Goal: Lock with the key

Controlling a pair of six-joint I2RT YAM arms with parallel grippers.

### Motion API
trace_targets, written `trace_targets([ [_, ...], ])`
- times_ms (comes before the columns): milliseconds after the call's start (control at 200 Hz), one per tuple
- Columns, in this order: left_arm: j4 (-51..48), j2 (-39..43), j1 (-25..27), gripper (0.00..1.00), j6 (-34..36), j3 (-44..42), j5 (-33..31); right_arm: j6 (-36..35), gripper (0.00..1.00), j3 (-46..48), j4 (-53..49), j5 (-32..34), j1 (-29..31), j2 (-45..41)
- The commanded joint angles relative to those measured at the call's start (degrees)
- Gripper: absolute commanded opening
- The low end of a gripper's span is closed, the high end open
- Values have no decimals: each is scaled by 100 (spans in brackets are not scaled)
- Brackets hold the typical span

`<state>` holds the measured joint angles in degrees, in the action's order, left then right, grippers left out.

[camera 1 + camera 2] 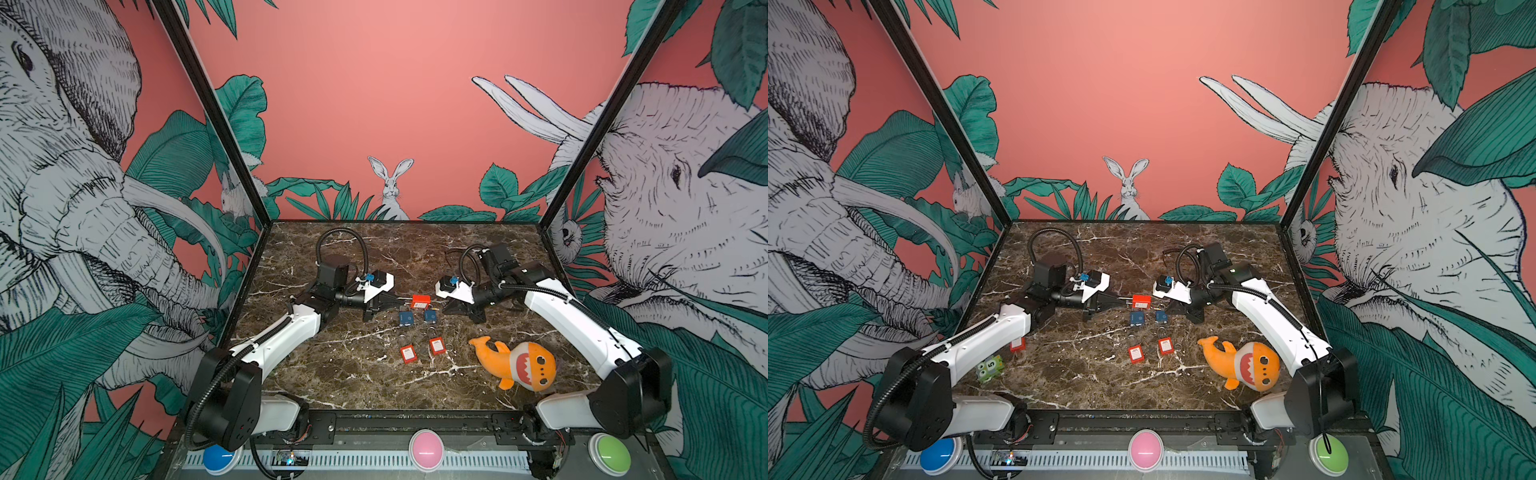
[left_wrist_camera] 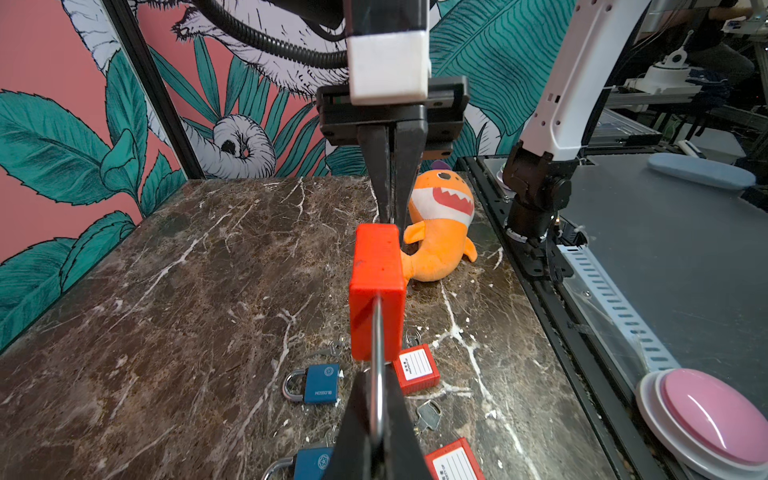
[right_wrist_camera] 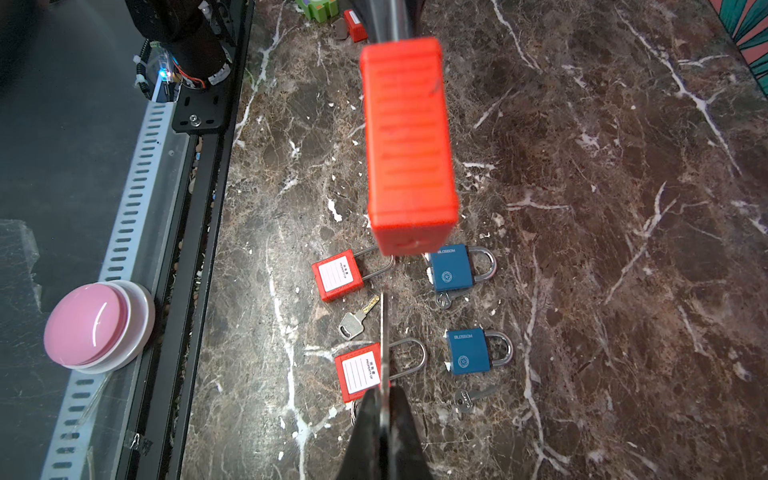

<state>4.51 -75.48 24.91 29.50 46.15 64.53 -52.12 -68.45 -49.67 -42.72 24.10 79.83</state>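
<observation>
The red lock (image 1: 420, 301) hangs above the middle of the bench (image 1: 332, 374), well clear of every edge. The left fingers (image 2: 363, 415) are clamped tight on its shackle (image 2: 377, 365). The right fingers (image 3: 372, 415) are pinched closed on a key (image 3: 383, 332), whose blade points at the lock's base. Whether the tip is in the keyhole cannot be told: the lock body is blurred in the right wrist view, and the join is too small in both top views.

Below the lock lie 2 blue locks (image 3: 451, 268) and 2 spare red locks (image 3: 336, 276), with loose keys (image 3: 353, 324) among them. Bare marble runs to the back edge and the left side. A plush shark (image 1: 515, 363) lies near the right arm (image 1: 573, 316), toward the front edge. In a top view the left arm (image 1: 984, 336) partly hides a 3rd spare lock (image 1: 1017, 345) near a green block (image 1: 990, 368).
</observation>
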Motion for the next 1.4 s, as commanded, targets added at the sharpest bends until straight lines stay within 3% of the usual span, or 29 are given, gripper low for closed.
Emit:
trace_targets([
  [0,-1211,202,-162,0,722,368,140,193,0,199,241,177,-66,-214],
  [220,-4691,-333,-255,0,2450,1604,-767,1075,0,929,1657,949,-133,-560],
  [440,-6998,-1381,-250,0,3343,2847,-2003,1751,0,1289,2445,1317,-72,-538],
  [685,-7643,-2203,-241,0,3222,3757,-3231,2110,0,1654,2922,1600,118,-521],
  [870,-8193,-3019,0,0,3383,4638,-3753,2186,0,1764,3053,1646,301,-434],
  [1391,-8889,-3992,220,0,3874,5368,-4410,2445,0,2151,3515,1667,435,-490],
])
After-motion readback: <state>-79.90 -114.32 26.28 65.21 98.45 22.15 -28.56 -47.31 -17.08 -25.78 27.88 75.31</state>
